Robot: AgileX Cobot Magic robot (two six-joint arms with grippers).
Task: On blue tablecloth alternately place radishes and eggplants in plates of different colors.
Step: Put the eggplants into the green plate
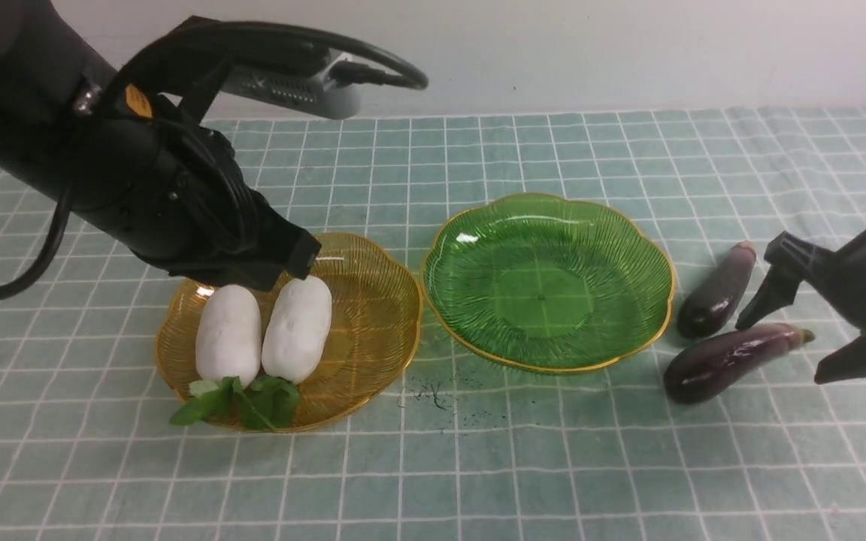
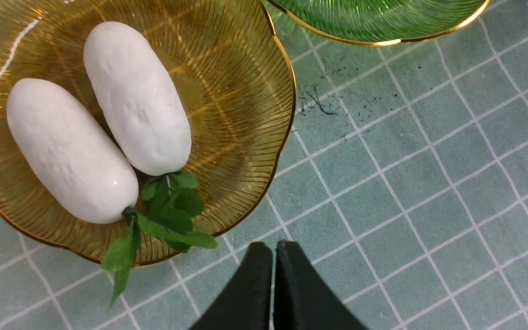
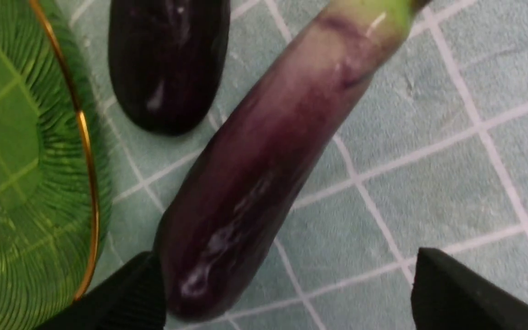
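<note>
Toward the table's left edge: on the blue tablecloth [image 1: 478, 466], the amber plate [image 1: 373, 315] holds both radishes [image 1: 228, 334] [image 1: 298, 327] side by side, leaves pointing to the near edge.
Middle of the table: the green plate [image 1: 546, 225] is empty.
Toward the right edge: both eggplants [image 1: 717, 289] [image 1: 730, 359] lie on the cloth just beside the green plate's rim.
Left gripper [image 2: 273, 250]: jaws pressed together, holding nothing, by the amber plate.
Right gripper [image 1: 781, 349]: jaws spread wide above the nearer eggplant; neither finger touching it; nothing gripped.
Step in hand: probably grasping that eggplant for the green plate.
Doing it well: centre the jaws across the body and close gently, since the skin looks glossy and may slip.
Tight spots: the farther eggplant and the green rim are close by.
Open room: bare cloth along the near and far edges.
</note>
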